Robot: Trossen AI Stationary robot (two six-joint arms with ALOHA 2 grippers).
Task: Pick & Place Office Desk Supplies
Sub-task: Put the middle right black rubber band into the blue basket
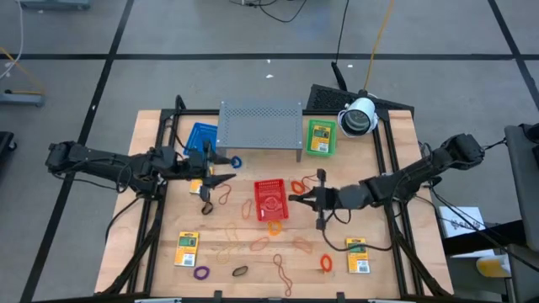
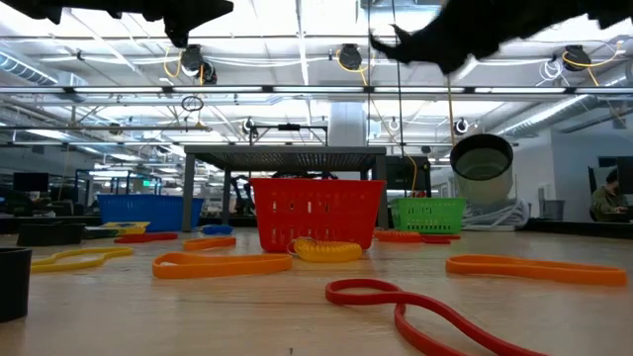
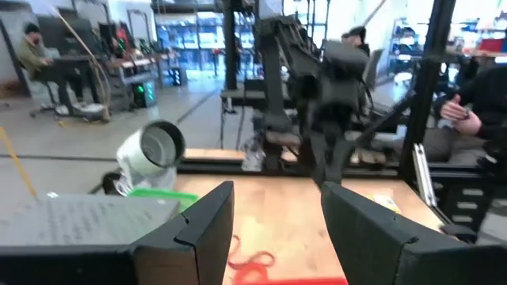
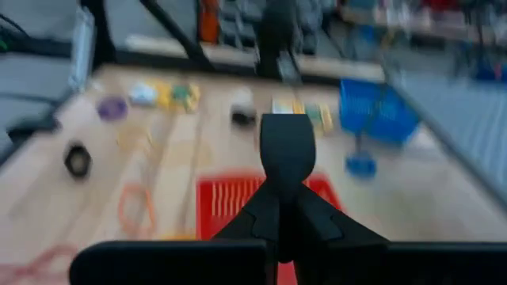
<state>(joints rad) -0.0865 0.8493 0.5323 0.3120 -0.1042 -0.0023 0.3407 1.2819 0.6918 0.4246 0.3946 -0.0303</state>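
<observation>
A: How many of each lay on the bench point(image 1: 168, 227)?

B: Three packets showed plainly: one near the front left point(image 1: 186, 249), one under the left tool point(image 1: 221, 167) and half covered point(image 1: 196, 187), one at the front right point(image 1: 359, 254). A fourth lay in the green basket. Bands were scattered across the middle and front; about a dozen, though the pale tan ones blended into the wood. A purple band point(image 1: 201, 273) and a black band point(image 1: 240, 271) lay near the front edge, and an orange band point(image 1: 325, 263) lay just beside the right packet.

A: Baskets?

B: Three: blue point(image 1: 200, 135) at the back left, red point(image 1: 271, 199) in the middle, green point(image 1: 320, 136) at the back right. A grey rack point(image 1: 260, 124) stood between the blue and green ones.

A: And the tools?

B: The left tool was spread and held nothing, above the bench between the blue and red baskets. The right tool point(image 1: 296, 200) was pressed together and empty, just beside the red basket's right edge.

A: Open room?

B: Only thin bands lay between the left packet and the red basket. From bench height, both tools were cut off at the top.
</observation>
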